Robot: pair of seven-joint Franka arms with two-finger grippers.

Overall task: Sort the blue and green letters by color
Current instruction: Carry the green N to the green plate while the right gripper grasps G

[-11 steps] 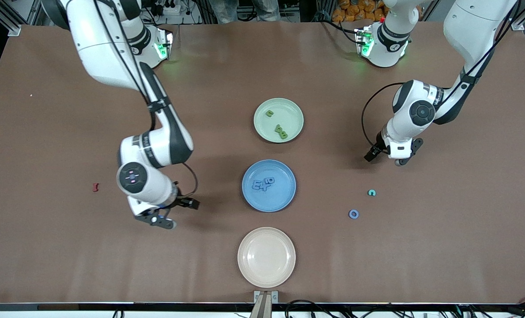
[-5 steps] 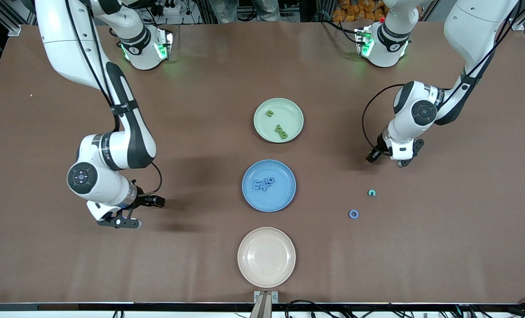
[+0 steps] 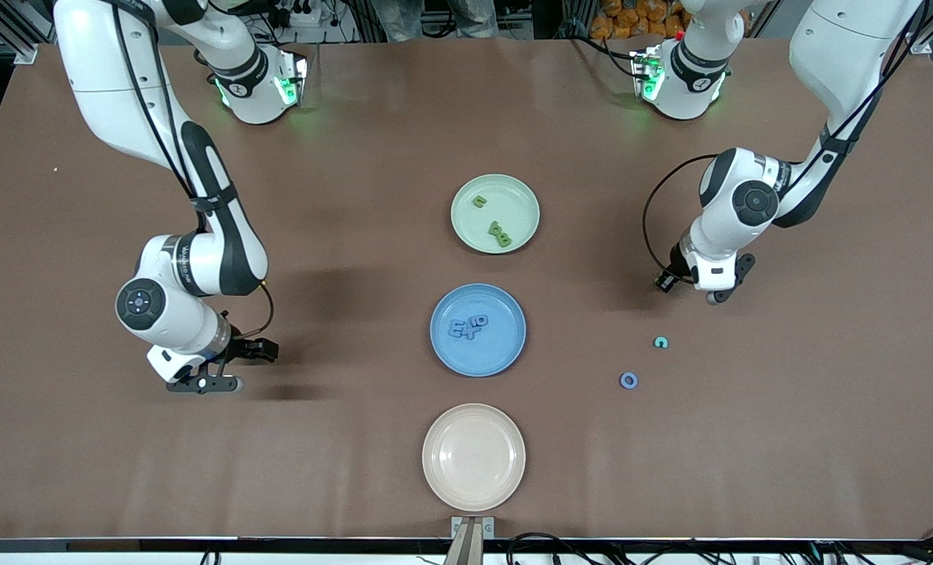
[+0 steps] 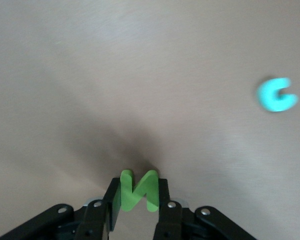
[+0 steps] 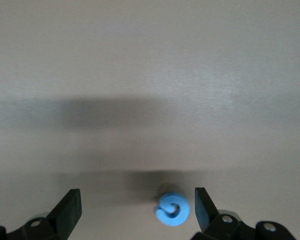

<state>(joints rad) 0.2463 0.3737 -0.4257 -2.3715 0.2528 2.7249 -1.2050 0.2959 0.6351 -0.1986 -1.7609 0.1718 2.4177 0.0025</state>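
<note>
My left gripper [image 4: 138, 192] is shut on a green letter [image 4: 127, 195], held upright between its fingers low over the table toward the left arm's end [image 3: 715, 294]. A teal letter C [image 4: 276, 95] lies apart from it on the table [image 3: 661, 342], and a blue ring letter [image 3: 628, 380] lies nearer the front camera. My right gripper [image 5: 136, 200] stands open low over the right arm's end of the table [image 3: 203, 384]. A round blue letter [image 5: 173, 210] lies between its fingers, close to one. Green letters [image 3: 500, 233] lie on the green plate [image 3: 513, 200]. Blue letters [image 3: 466, 326] lie on the blue plate [image 3: 490, 353].
An empty beige plate [image 3: 474, 459] sits nearest the front camera, in line with the blue and green plates along the table's middle. Brown tabletop stretches between the plates and each gripper.
My right arm has swept from beside the blue plate toward its own end of the table, and now covers the dark red letter. My left gripper has shut on the green letter.
</note>
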